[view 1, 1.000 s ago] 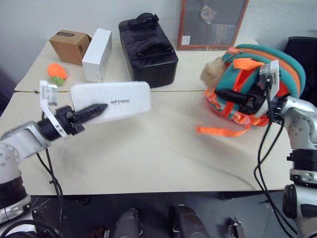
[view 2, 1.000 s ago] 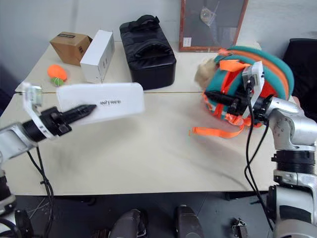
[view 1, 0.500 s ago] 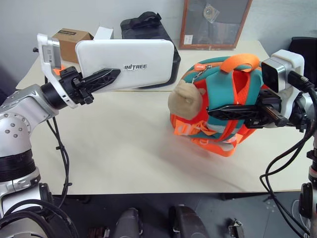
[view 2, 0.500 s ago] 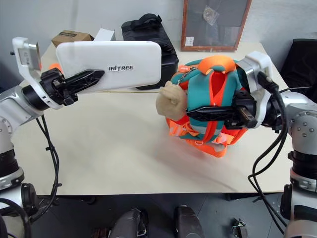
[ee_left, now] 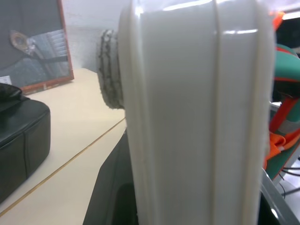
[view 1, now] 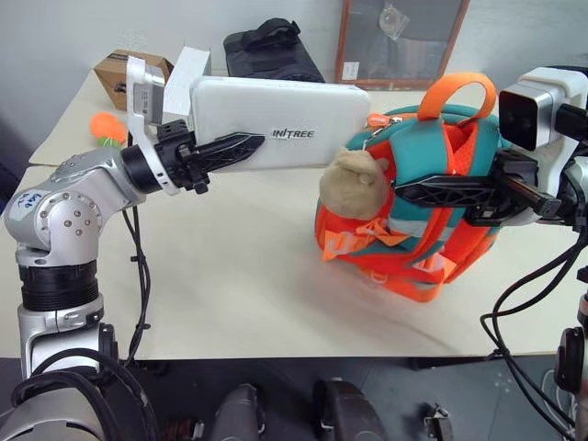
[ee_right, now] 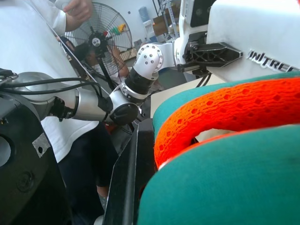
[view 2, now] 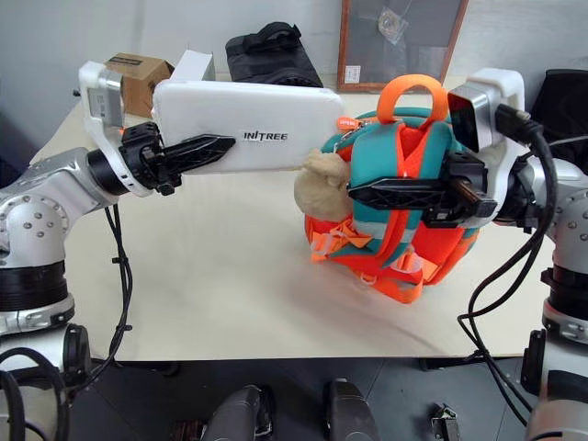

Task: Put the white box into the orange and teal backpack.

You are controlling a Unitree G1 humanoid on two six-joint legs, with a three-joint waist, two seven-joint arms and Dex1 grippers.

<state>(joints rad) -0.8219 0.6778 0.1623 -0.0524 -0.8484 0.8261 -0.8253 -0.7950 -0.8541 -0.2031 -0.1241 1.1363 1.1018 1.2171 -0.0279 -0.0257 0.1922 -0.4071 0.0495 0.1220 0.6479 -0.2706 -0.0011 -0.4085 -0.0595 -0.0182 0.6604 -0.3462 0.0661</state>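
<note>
Left gripper (view 1: 241,145) pinching the white box (view 1: 276,136) by its near end, black fingers laid along the broad lettered face, box held flat-side-on above the table (view 1: 230,276) and clear of it. Far end of the box reaching out from the fingertips to the upper front of the orange and teal backpack (view 1: 432,211), just above the tan plush toy (view 1: 354,182) that hangs on the pack's front; touching there or just short of it, cannot tell. In the left wrist view, the box (ee_left: 197,117) seen edge-on straight ahead of the fingers, with a sliver of orange and teal beyond it.

Right gripper (view 1: 413,193) pressed together on the backpack, fingers lying level across its teal side, holding it upright with the orange top loop (view 1: 457,90) standing above the gripper. Bottom of the pack resting on or just over the table, cannot tell which. In the right wrist view, orange webbing (ee_right: 225,112) and teal fabric close against the fingers, the box and the other arm beyond them, a person in a white shirt (ee_right: 33,56) and a standing fan (ee_right: 96,42) farther off.

Behind the left gripper and the box: black padded bag (view 1: 271,53), white carton (view 1: 184,69), brown cardboard box (view 1: 118,73), a small orange thing (view 1: 106,127) beside the arm, and a framed board (view 1: 400,41) against the wall.
</note>
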